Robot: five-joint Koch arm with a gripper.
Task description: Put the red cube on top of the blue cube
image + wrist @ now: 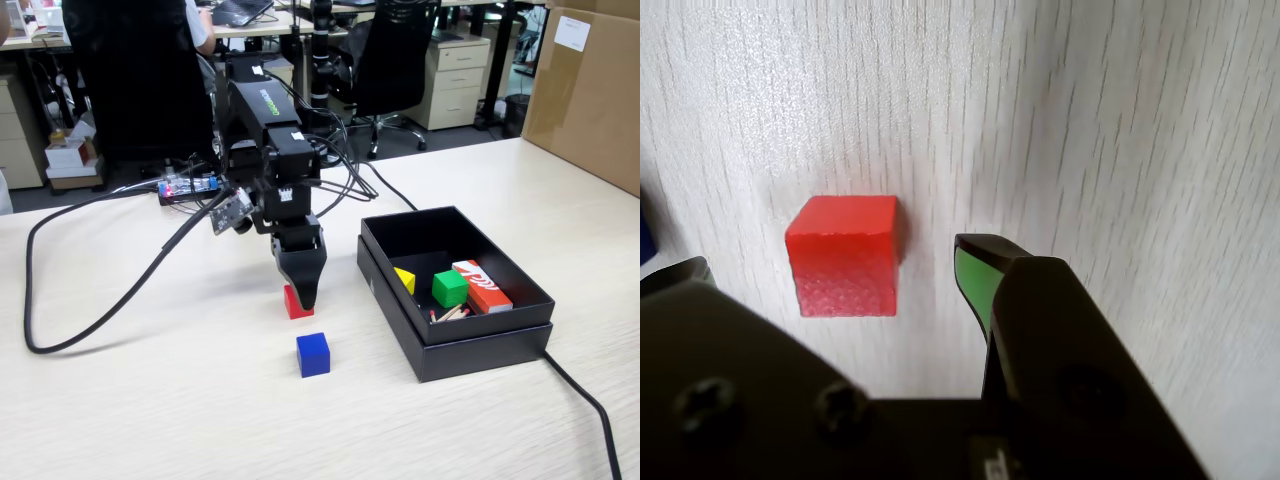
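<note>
One red cube [845, 255] | between spread jaws | hand [830, 265] untouching

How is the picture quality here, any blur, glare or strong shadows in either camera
Fixed view: evenly lit, sharp, a soft shadow beside the blue cube. Wrist view: the red cube is fairly crisp with a faint shadow, while the hand close to the lens is dark and soft.

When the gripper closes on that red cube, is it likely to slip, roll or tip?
The red cube sits flat on the table, so rolling looks unlikely. Its faces look matte and slightly textured, so the gripper should hold it without much slip. It is small and blocky, probably light and stiff; a one-sided nudge would likely slide it.
</note>
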